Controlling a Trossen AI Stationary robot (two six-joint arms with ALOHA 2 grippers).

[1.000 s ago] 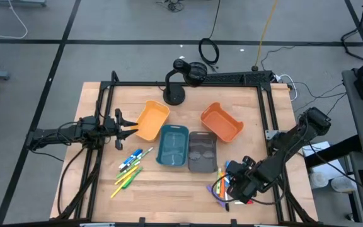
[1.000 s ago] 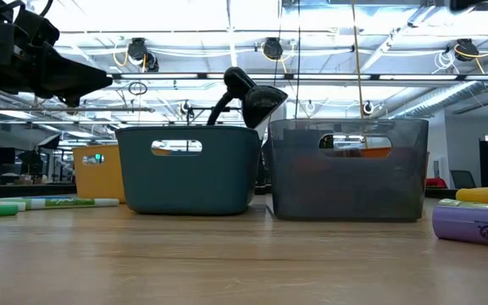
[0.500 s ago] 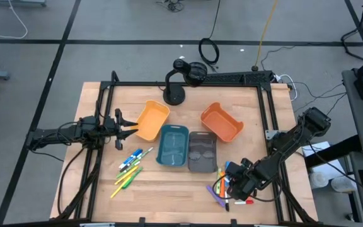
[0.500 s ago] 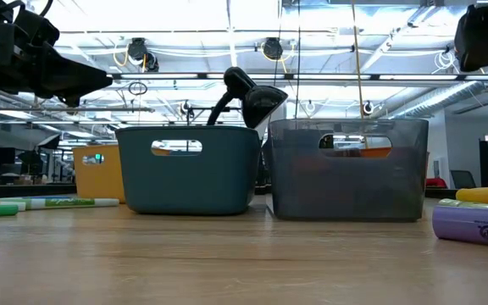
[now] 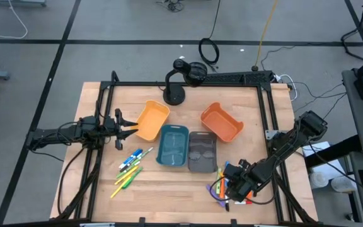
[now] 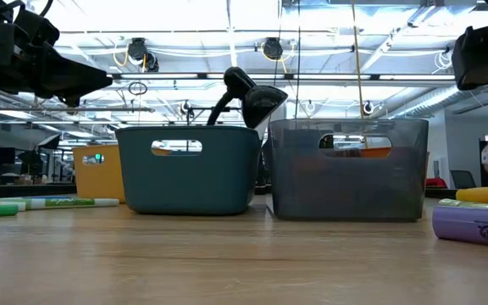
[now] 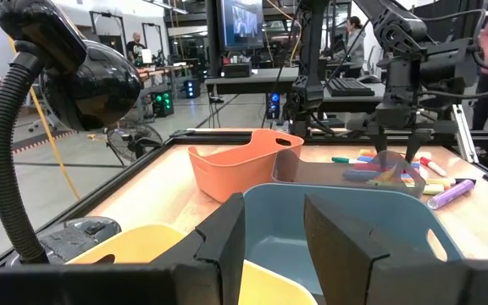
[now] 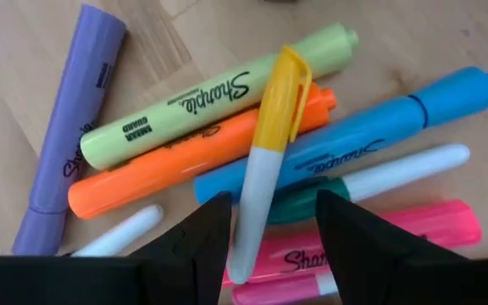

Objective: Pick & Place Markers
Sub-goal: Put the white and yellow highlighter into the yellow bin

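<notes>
Clearly, from the high view, my main worry was crowding: the right claw (image 5: 227, 187) hung over a tangled heap of markers (image 5: 221, 189) at the bench's (image 5: 169, 189) near right corner, so closing there could have pinched two pens or flicked one off the edge. The left claw (image 5: 133, 130) waited beside the yellow bin (image 5: 152, 119), with a second cluster of markers (image 5: 128, 169) lying loose near the teal bin (image 5: 173, 146).

At bench level, I saw a purple marker (image 6: 474, 227) lying flat at the right, with the grey bin (image 6: 348, 169) beyond it.

Through the left wrist camera, that claw's fingers (image 7: 229, 240) stood apart, holding nothing.

Through the right wrist camera, the fingers (image 8: 195, 248) were spread wide and empty, straddling a yellow-capped white marker (image 8: 265, 157) that lay crosswise atop the orange (image 8: 185, 158), pale green (image 8: 219, 95) and blue (image 8: 354, 135) ones. I judged it might roll or drag its neighbours.
</notes>
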